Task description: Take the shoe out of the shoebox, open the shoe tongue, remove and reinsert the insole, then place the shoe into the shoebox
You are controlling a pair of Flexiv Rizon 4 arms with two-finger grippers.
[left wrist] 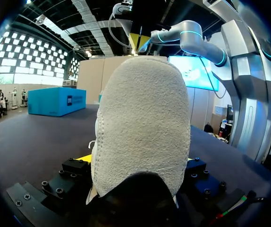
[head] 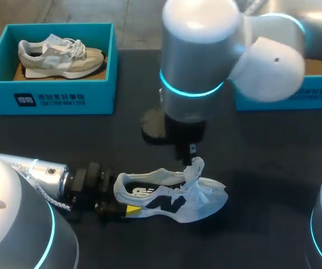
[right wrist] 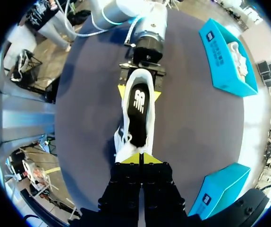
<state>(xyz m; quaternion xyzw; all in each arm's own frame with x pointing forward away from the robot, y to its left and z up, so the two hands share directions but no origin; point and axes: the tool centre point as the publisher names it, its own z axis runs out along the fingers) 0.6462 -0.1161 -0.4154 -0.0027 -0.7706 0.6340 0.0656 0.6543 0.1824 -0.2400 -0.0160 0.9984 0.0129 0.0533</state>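
A white and black shoe stands upright on the dark table, toe to the right. My left gripper comes in from the left and clamps the heel between wide-set fingers, one yellow tip showing. In the right wrist view those tips flank the heel on both sides. My right gripper hangs over the shoe's front with its yellow tips together, pinching the white tongue and holding it raised. The black insole with a white logo lies inside the shoe.
A teal shoebox at the back left holds a beige sneaker. A second teal box stands at the back right, partly behind my right arm. Bare dark table surrounds the shoe.
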